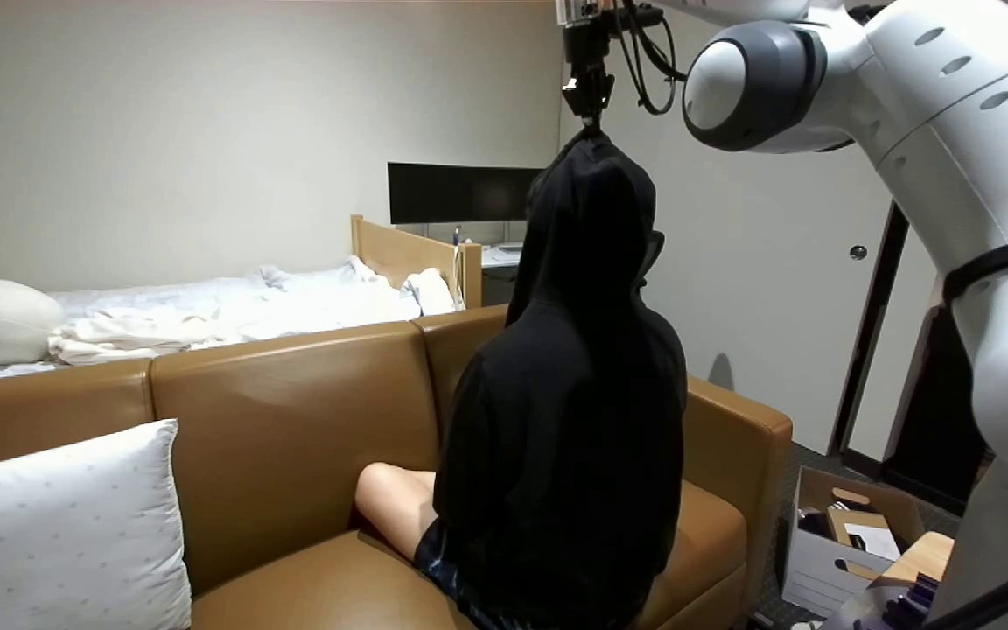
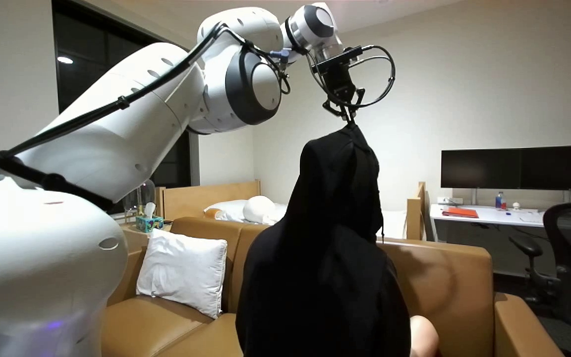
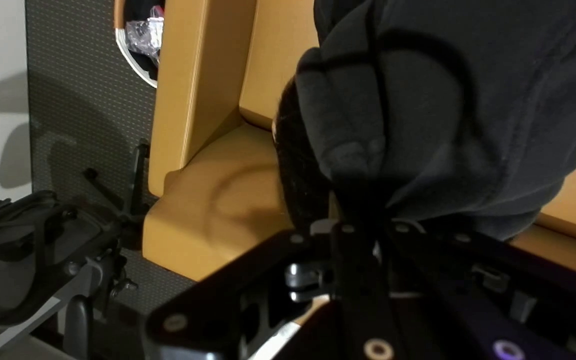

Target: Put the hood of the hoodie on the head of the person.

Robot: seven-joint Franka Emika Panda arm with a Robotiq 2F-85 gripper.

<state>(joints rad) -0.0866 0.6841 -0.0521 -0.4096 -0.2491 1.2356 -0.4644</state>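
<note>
Hood [image 2: 332, 171] and back of the solid black hoodie [image 1: 565, 437] show in both exterior views, worn by a person [image 1: 395, 494] seated on a brown sofa [image 1: 294, 411]. The hood stands up over the back of the dark-haired head [image 3: 300, 185], part of which shows beside the hood's edge in the wrist view; how far forward the hood sits cannot be told. The gripper [image 2: 349, 118] has its jaws together, clamped on the hood's peak, which it holds up in a narrow point.

On the white desk [image 2: 488, 218], a bottle [image 2: 500, 201] shows red and blue, any label on it too small to read. Near it lies a flat orange item [image 2: 460, 212], and two monitors [image 2: 481, 168] stand above with dark screens. A tissue box [image 2: 146, 224] near the end of the sofa wears a blue-green print, any wording on it too fine to make out. On the floor near the sofa, a box [image 1: 819, 569] with white sides carries faint lines, illegible from here. A white pillow [image 1: 66, 534] leaning on the sofa back is dotted with small specks.
</note>
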